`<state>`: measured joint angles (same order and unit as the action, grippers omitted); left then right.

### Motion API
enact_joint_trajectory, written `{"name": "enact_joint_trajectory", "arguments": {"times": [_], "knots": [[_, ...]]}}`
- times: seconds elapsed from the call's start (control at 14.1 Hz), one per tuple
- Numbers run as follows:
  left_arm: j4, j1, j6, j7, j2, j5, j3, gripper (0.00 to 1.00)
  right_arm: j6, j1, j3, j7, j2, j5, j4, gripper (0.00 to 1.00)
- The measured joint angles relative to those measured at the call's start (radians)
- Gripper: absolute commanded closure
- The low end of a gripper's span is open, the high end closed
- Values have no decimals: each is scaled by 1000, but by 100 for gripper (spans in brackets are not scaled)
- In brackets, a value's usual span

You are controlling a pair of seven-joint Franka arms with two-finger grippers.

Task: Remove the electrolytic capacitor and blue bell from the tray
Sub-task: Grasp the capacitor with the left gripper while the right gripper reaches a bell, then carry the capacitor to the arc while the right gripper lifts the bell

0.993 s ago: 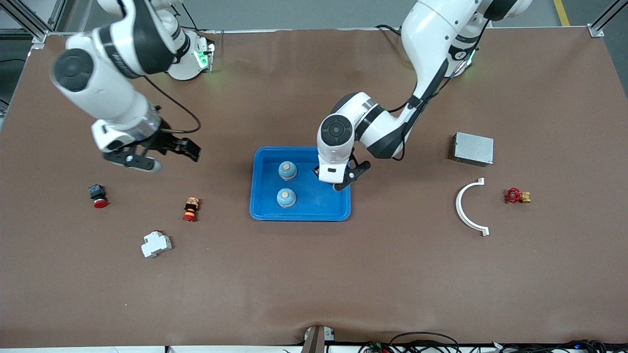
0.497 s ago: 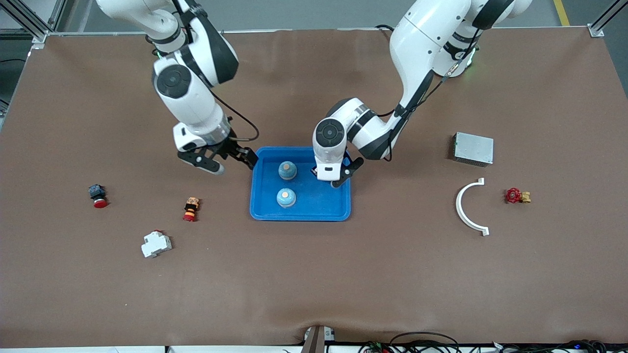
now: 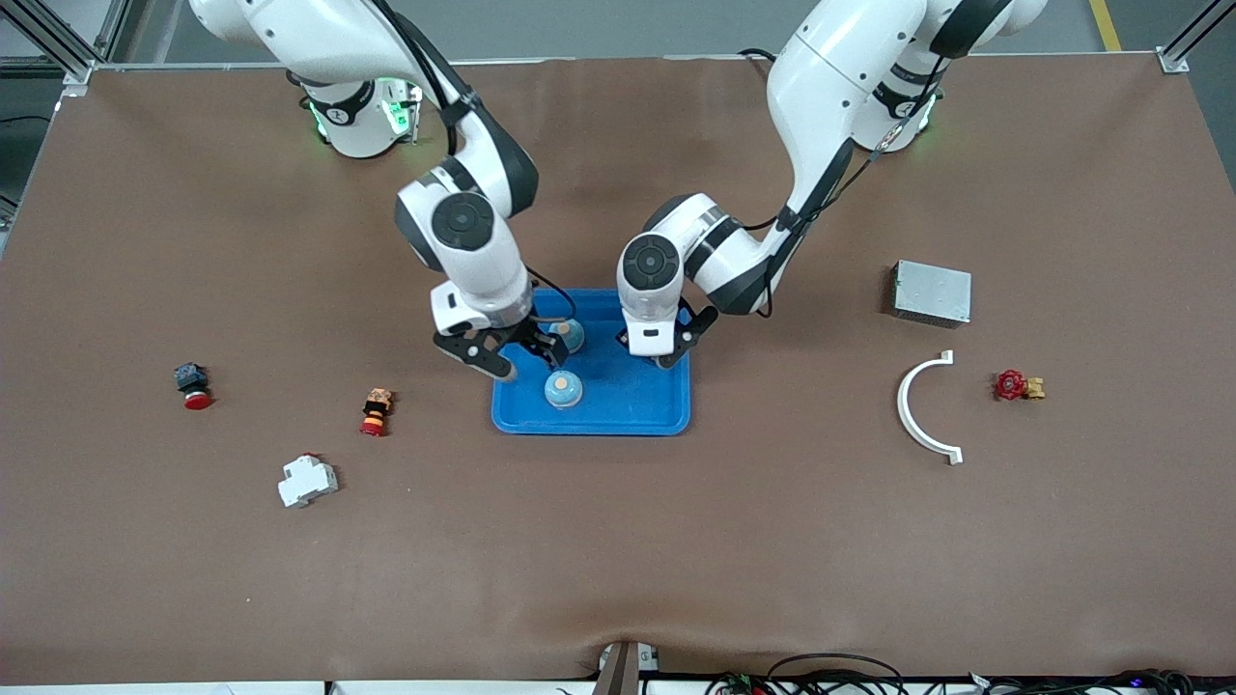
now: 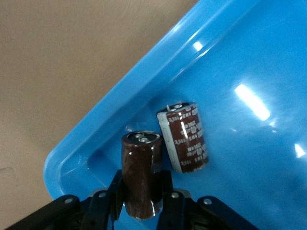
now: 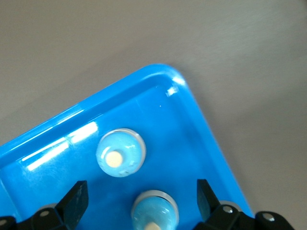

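The left hand (image 4: 142, 203) is clamped on a dark-brown electrolytic capacitor (image 4: 140, 175) lying on its side, gripped low on its sleeve inside the blue tray (image 3: 666, 410), close to the tray's corner at the left arm's end. A second capacitor (image 4: 183, 137) lies just beside the held one, apparently touching it or nearly so, so a straight vertical lift is judged best: the neighbour should not be dragged along, and the raised rim should be cleared before any sideways travel toward the bare desk (image 3: 772, 541). The right hand (image 5: 141, 196) hangs spread wide over the tray's other end, above the two blue bells (image 5: 120, 153), one of them directly between its fingers; for a sound grasp it should be lowered squarely around that bell's dome and closed below the widest part, while the left arm's path is kept free. White printing is seen on the second capacitor's sleeve, but it is too small to be read with confidence; no brand can be made out elsewhere.
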<state>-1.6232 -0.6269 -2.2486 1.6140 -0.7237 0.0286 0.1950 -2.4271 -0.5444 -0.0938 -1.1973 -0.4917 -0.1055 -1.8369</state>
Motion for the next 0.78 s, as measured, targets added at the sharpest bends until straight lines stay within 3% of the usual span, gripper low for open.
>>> {"name": "enact_joint_trajectory", "arguments": {"times": [0.35,0.57,0.78], "knots": [[14,60,44,20,147,1,-14,100,2,-24,1,-16,-155,-2,129,0],[9,161,143,-5,225,8,-19,100,1,-41,2,-56,-208,-6,165,0],[-20,292,199,-148,246,76,-21,100,-1,-55,4,-69,-238,-10,187,0]]}}
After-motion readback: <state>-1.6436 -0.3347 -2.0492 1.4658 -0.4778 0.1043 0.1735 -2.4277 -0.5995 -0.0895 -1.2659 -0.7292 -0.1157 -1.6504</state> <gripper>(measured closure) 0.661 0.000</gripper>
